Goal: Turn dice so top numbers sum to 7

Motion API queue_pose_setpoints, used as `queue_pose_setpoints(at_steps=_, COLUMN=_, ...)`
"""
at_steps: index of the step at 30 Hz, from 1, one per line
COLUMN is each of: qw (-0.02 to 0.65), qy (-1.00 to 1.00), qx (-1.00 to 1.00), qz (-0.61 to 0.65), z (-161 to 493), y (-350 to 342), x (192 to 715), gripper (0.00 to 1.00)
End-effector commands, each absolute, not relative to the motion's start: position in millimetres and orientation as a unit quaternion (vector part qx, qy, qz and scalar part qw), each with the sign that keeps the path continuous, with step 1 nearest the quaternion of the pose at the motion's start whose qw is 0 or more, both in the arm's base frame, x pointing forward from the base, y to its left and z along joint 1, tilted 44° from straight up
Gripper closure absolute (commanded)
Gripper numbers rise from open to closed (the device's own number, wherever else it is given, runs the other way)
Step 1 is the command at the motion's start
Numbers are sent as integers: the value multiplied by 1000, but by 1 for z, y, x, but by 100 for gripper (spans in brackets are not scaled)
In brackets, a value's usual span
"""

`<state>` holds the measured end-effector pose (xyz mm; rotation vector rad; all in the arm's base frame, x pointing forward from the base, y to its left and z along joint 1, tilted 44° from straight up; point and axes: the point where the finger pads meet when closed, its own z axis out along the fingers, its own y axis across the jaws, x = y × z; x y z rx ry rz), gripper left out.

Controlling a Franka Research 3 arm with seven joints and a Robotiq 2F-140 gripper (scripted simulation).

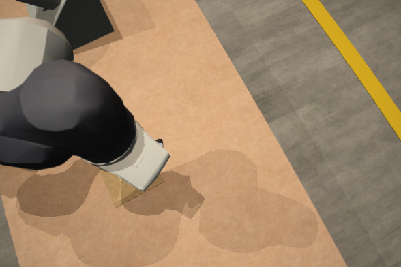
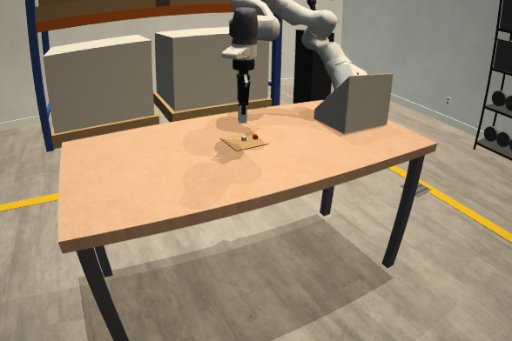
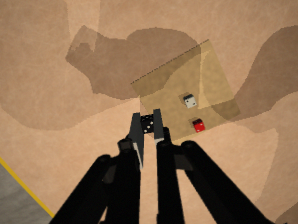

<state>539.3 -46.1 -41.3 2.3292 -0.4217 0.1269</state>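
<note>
My gripper is shut on a black die with white pips. In the exterior view the fingertips hang above the table, behind the mat. The thin tan mat lies on the table. A white die and a red die rest on it, apart, the red one nearer one edge. Their pips are too small to read surely. In the top view the arm hides the fingers and all three dice.
A grey wedge-shaped block stands on the table by the arm's base. The table's edge runs along the side facing the exterior camera. Shadows of the arm fall over the mat and table.
</note>
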Motion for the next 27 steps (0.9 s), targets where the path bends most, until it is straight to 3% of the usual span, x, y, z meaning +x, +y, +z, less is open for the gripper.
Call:
queue_pose_setpoints(at_steps=1, qw=374, qy=-86, qx=924, qz=14, z=-21, y=-65, x=546, gripper=93)
queue_pose_setpoints(at_steps=27, qw=375, qy=-61, qx=925, qz=4, z=-3, y=-92, x=549, gripper=93)
